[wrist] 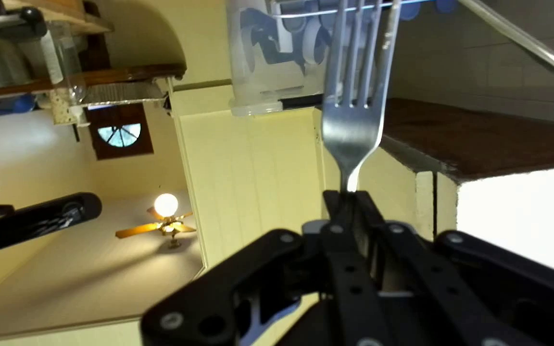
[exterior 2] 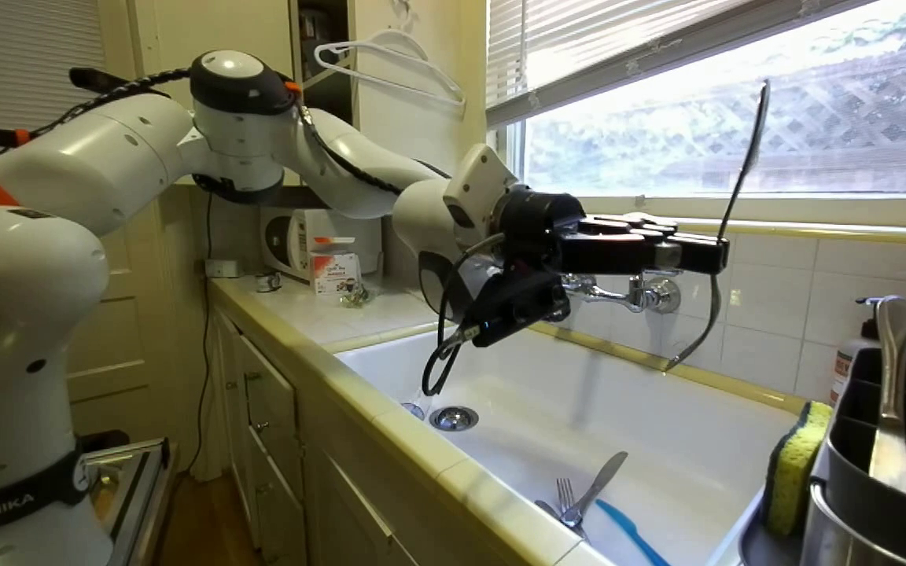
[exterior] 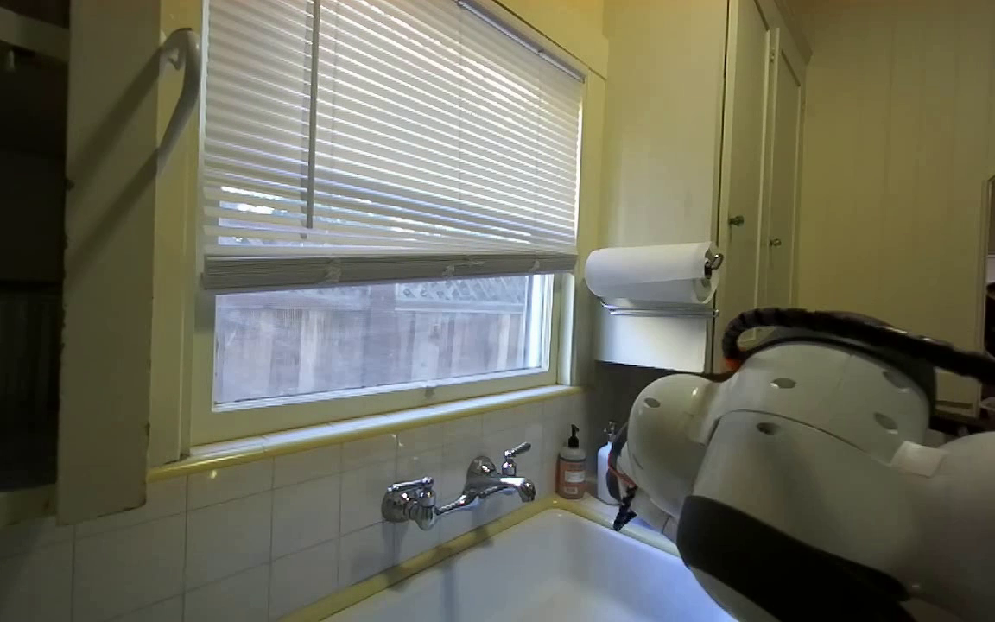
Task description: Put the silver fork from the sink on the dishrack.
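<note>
Your Robotiq gripper [exterior 2: 716, 254] has its fingertips pressed onto the silver fork [wrist: 354, 124], pinching it around the neck. In an exterior view you have that fork up in the air, well above the level of the cream-white sink [exterior 2: 681, 440], handle end up in front of the window [exterior 2: 838, 141] and tined end curving down. The wrist camera [exterior 2: 514, 308] hangs just beneath the gripper, and your Panda arm [exterior 2: 359, 163] stretches away behind it. On the sink floor lie a second fork [exterior 2: 565, 495] and other silver flatware [exterior 2: 602, 477] overlapping it, with a blue utensil [exterior 2: 627, 531] just beside. By the sink's edge you see the dishrack's gray utensil caddy [exterior 2: 878, 515], a flatware handle [exterior 2: 896, 338] sticking up out of it and a yellow sponge [exterior 2: 799, 468] next to it. A chrome faucet [exterior: 485, 479] juts from the tiled wall [exterior: 230, 527].
</note>
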